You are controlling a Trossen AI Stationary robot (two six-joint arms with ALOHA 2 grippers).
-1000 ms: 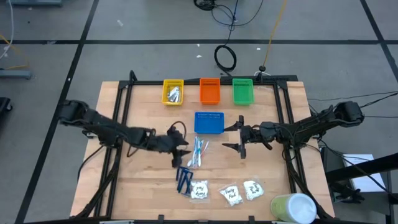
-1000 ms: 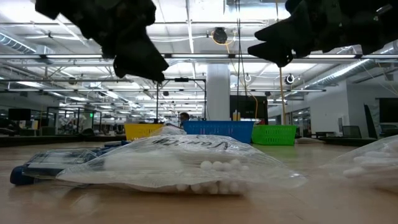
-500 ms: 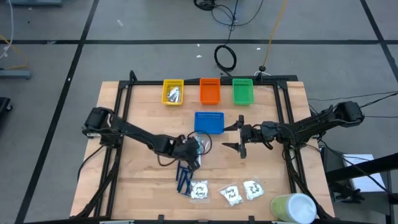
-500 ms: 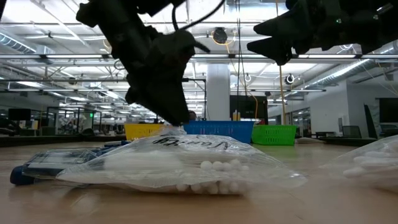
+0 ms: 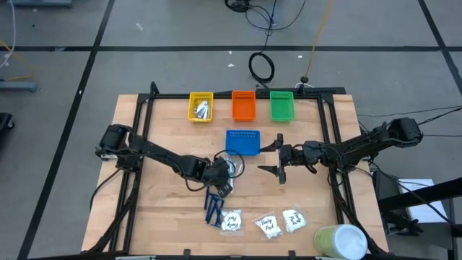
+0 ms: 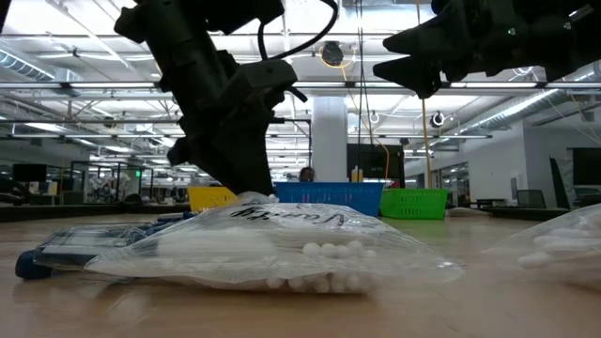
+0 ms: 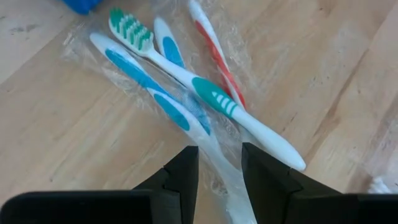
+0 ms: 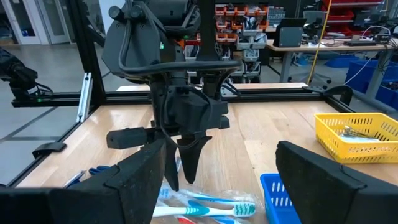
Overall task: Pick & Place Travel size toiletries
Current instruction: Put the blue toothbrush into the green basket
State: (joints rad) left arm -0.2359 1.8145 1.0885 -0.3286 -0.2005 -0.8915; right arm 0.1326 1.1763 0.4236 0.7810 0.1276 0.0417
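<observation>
Left gripper (image 7: pixel 219 163) down over the wrapped toothbrushes (image 7: pixel 186 81) mid-table, fingers narrowly parted astride one handle, not clamped. Blue tray (image 5: pixel 242 142) just behind, razors (image 5: pixel 214 208) and cotton-swab bags (image 5: pixel 232 221) in front. Right gripper (image 5: pixel 278 158) hovers wide beside the tray.

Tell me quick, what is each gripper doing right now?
Left gripper: open, fingers straddling a clear-wrapped white-and-blue plastic toothbrush, not clamped.
Right gripper: open, empty, raised beside the blue plastic tray.
</observation>
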